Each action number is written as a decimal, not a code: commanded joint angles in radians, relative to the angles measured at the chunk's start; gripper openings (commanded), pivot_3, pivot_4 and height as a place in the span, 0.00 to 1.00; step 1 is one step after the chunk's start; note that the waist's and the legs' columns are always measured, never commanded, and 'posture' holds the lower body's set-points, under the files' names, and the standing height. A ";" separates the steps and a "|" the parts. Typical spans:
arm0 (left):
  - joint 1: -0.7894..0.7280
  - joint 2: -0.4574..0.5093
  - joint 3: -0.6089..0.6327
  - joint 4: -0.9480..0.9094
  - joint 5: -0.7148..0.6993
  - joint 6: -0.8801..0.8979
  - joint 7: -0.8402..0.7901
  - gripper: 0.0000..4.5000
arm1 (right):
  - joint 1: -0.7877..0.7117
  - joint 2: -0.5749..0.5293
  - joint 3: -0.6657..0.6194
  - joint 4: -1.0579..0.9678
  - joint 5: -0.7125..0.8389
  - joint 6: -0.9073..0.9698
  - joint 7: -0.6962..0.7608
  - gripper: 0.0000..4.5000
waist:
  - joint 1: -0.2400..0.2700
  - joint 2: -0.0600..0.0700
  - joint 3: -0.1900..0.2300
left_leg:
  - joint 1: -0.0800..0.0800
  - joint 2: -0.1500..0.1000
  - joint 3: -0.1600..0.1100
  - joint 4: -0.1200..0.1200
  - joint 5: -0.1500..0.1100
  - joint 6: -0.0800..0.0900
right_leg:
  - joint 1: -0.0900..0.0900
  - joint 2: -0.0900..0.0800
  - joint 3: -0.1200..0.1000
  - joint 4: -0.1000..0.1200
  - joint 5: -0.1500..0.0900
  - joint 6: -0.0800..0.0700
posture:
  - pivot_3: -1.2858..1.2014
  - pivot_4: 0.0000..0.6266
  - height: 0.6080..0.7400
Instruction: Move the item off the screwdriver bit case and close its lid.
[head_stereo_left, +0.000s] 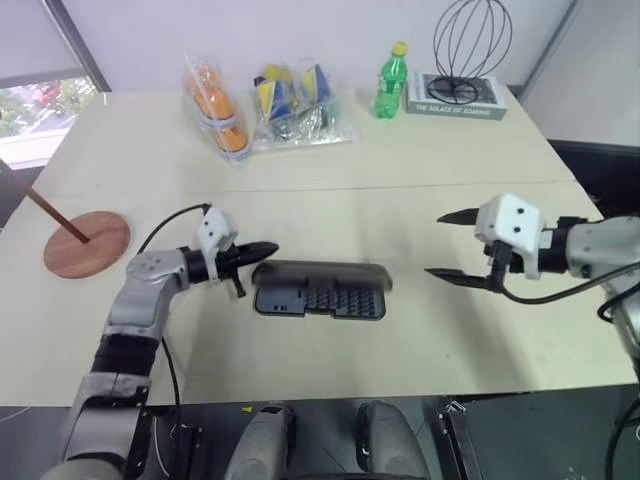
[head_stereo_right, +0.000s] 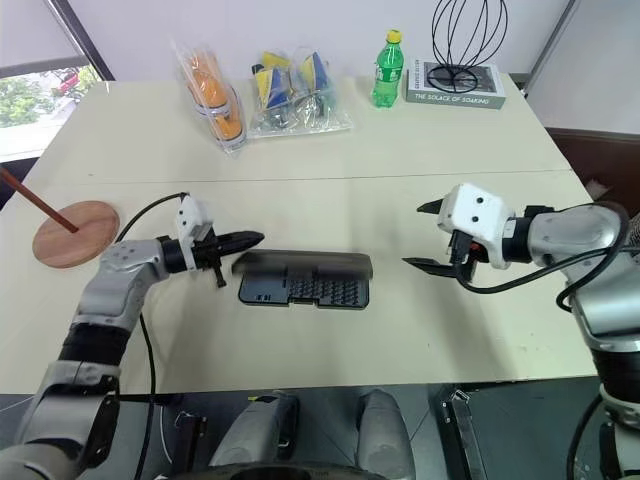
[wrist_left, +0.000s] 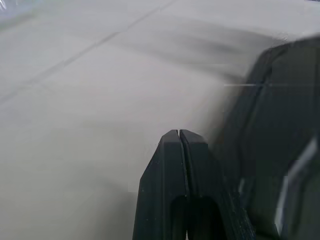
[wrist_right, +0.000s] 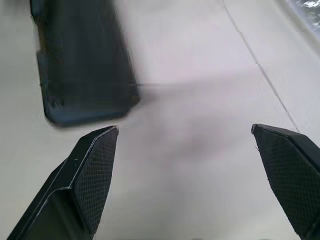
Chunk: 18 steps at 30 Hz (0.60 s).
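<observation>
I have the wooden stand (head_stereo_left: 86, 243) already off the case, sitting on the counter (head_stereo_left: 420, 190) far out to my left, its round base flat and its thin rod slanting up toward the picture edge. The screwdriver bit case (head_stereo_right: 305, 279) lies in the middle of the counter between my 2 arms. From the head views the lid (head_stereo_left: 322, 271) looks partly over the tray, with rows of bits showing along the near side, so I judge it not fully shut, though I cannot tell whether the latch has caught.

My left claw (head_stereo_left: 259, 253) has its fingers pressed together, empty, tip just beside the case's left end. My right claw (head_stereo_right: 426, 236) stands wide apart, empty, well clear of the case's right end.

Risks as I see them:
- Pushing sideways with the closed left tip could slide the light case across the counter instead of seating the lid.
- Pressing 1 corner only could leave the latch unclicked, or tip the tray and spill bits.
- The right claw's spread fingers could catch the case edge if I bring it in low.
- Swinging the left arm back could knock the stand's slanted rod.
</observation>
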<state>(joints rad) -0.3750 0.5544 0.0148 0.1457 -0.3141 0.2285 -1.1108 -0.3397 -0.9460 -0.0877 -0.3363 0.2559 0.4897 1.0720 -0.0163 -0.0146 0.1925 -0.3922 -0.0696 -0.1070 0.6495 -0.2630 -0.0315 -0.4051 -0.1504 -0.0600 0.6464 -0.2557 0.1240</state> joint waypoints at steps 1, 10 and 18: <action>0.118 0.078 0.045 -0.217 -0.083 0.125 -0.008 0.00 | -0.003 0.032 -0.031 -0.043 0.029 0.060 -0.077 0.99 | 0.004 0.001 0.000 | 0.000 0.000 0.000 0.000 0.000 0.000 | 0.000 0.000 0.000 0.000 0.000 0.000 | 0.52 0.24 1.00; 0.020 0.136 0.049 -0.179 -0.109 0.184 0.012 0.00 | -0.053 0.193 -0.007 -0.129 0.190 0.311 -0.213 0.99 | 0.031 0.001 0.001 | 0.000 0.000 -0.001 0.000 0.000 0.001 | 0.000 0.000 0.000 0.000 0.000 0.000 | 0.52 0.24 1.00; -0.323 0.064 -0.070 0.121 -0.019 0.048 -0.093 0.00 | -0.088 0.408 -0.083 -0.212 0.590 0.767 -0.375 0.82 | 0.022 0.001 0.001 | 0.000 -0.001 -0.001 0.000 0.000 0.001 | 0.000 0.000 -0.001 0.000 0.000 0.000 | 0.52 0.24 1.00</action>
<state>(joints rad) -0.6557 0.6180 -0.0405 0.2273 -0.3548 0.3218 -1.1726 -0.4350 -0.5381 -0.1653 -0.4871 0.7720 1.1850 0.7207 0.0055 -0.0139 0.1930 -0.3924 -0.0707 -0.1078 0.6492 -0.2634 -0.0307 -0.4052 -0.1502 -0.0612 0.6464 -0.2554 0.1242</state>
